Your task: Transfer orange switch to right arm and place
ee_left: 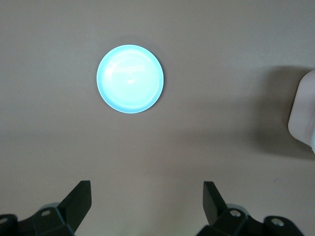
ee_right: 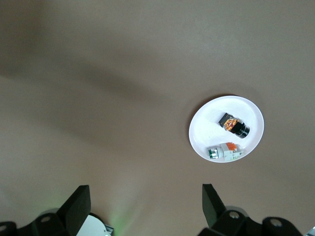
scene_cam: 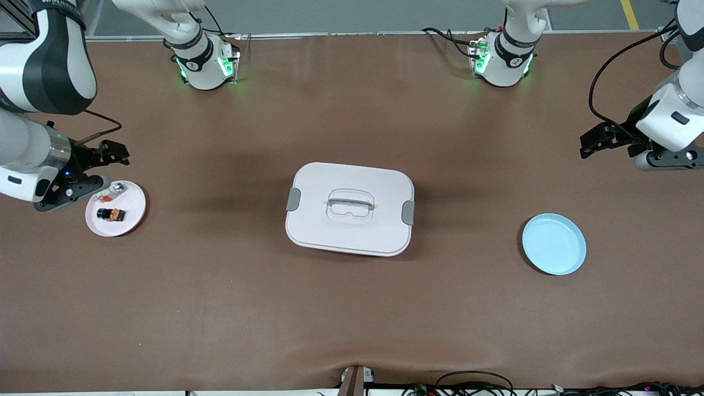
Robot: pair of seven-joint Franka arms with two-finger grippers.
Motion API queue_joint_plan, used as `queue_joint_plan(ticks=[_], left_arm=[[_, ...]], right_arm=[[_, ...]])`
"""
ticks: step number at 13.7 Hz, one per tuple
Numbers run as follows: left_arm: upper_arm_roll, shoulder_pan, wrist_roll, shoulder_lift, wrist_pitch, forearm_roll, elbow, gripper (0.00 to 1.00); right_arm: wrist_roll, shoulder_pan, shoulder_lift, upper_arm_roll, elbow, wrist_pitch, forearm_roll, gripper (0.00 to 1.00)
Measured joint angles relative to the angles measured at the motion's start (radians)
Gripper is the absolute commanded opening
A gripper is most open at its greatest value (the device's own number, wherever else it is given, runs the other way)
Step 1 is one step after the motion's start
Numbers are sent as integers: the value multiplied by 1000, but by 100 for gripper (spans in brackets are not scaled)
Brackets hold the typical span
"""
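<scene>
Orange switch [scene_cam: 110, 214], a tiny black block, lies on the round pink plate [scene_cam: 135, 209] beside a small silvery-white piece [scene_cam: 113, 190]. Right gripper [scene_cam: 113, 153] hovers high beside that plate, fingers spread; left gripper [scene_cam: 597, 143] spread too.

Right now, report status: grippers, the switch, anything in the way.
Left gripper open, waiting over bare table. Right gripper open, beside pink plate. Orange switch on that plate, untouched. Lidded white box mid-table, between the plates.
</scene>
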Motion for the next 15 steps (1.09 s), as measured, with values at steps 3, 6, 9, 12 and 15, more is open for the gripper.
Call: queue_joint_plan(ticks=[3, 6, 9, 12, 15], left_arm=[[0, 0, 0, 0, 0, 0, 1, 100], [0, 0, 0, 0, 0, 0, 1, 100], [0, 0, 0, 0, -3, 0, 1, 100], [0, 0, 0, 0, -3, 0, 1, 100], [0, 0, 0, 0, -3, 0, 1, 100]], right_arm=[[101, 24, 0, 1, 60, -41, 0, 100], [125, 25, 1, 0, 81, -39, 0, 100], [181, 25, 2, 0, 93, -30, 13, 100], [207, 24, 2, -3, 100, -30, 70, 100], [378, 24, 3, -6, 114, -35, 90, 100]])
